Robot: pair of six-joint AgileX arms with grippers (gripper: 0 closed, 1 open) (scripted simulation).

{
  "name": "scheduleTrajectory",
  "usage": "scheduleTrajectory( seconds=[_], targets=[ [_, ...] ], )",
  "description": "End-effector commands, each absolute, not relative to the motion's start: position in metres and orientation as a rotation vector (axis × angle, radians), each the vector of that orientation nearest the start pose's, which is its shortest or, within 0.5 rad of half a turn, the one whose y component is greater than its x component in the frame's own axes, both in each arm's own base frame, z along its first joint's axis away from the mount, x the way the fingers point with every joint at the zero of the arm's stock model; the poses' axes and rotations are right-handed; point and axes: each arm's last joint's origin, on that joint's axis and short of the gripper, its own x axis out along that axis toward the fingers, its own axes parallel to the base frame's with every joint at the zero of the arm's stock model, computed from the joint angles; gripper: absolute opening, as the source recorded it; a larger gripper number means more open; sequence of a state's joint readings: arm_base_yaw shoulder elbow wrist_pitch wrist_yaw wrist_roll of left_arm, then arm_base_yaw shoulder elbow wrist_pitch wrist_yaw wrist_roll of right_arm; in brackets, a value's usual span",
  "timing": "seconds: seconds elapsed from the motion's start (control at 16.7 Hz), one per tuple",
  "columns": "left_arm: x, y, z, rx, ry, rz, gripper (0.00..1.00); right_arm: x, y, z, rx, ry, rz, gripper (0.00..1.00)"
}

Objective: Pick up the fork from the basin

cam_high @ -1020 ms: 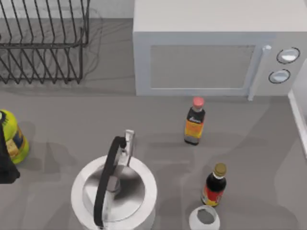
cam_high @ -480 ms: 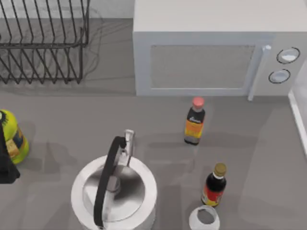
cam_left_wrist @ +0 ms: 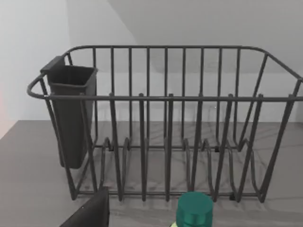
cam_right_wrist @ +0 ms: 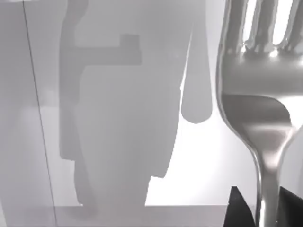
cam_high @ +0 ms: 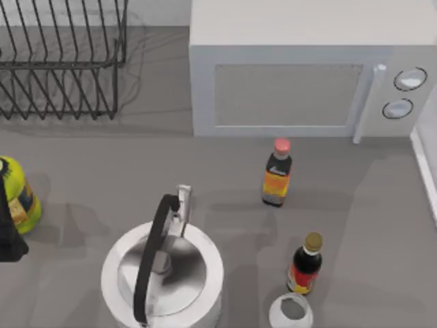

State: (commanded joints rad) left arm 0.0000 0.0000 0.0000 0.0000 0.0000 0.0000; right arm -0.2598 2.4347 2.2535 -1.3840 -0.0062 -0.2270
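The fork (cam_right_wrist: pixel 258 123) is seen close in the right wrist view. Its neck is pinched between the two dark fingers (cam_right_wrist: pixel 235 208) of the right gripper (cam_right_wrist: pixel 260 210), and its tines point away from the gripper. The pale basin wall (cam_right_wrist: pixel 118 142) lies behind it, with the fork's shadow cast on it. Whether the fork is already clear of the basin floor cannot be told.

Step in hand, as judged: lift out of the basin. The pinch should be kept firm, since the slim shiny neck is likely to slip or swing. A straight upward pull is advised, with the tines kept off the wall and the rim.

The left arm (cam_high: pixel 8 236) is parked at the left edge of the surface (cam_high: pixel 102 171), beside the yellow bottle (cam_high: pixel 20 195) and facing the dish rack (cam_left_wrist: pixel 165 142).

Against the earlier top frames, nothing on the surface has been displaced. The kettle (cam_high: pixel 164 273), the red-capped bottle (cam_high: pixel 277 174), the gold-capped bottle (cam_high: pixel 305 265) and the microwave (cam_high: pixel 300 82) are matched in place. Only the faint shadows near the bottles are shifted slightly.
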Motion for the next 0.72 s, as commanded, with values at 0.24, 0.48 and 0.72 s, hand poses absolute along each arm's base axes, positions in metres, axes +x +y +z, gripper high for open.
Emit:
scheduleTrajectory(
  seconds=[0.24,0.48,0.72],
  targets=[
    [0.106,-0.001,0.160,0.000,0.000,0.000,1.00,0.435,-0.070,0.207,0.061,1.716,-0.015,0.00],
    [0.106,-0.001,0.160,0.000,0.000,0.000,1.00,0.388,-0.003,0.229,0.049,1.870,-0.050,0.00],
    [0.106,-0.001,0.160,0.000,0.000,0.000,1.00,0.343,0.070,0.246,-0.020,1.879,-0.070,0.00]
  ],
)
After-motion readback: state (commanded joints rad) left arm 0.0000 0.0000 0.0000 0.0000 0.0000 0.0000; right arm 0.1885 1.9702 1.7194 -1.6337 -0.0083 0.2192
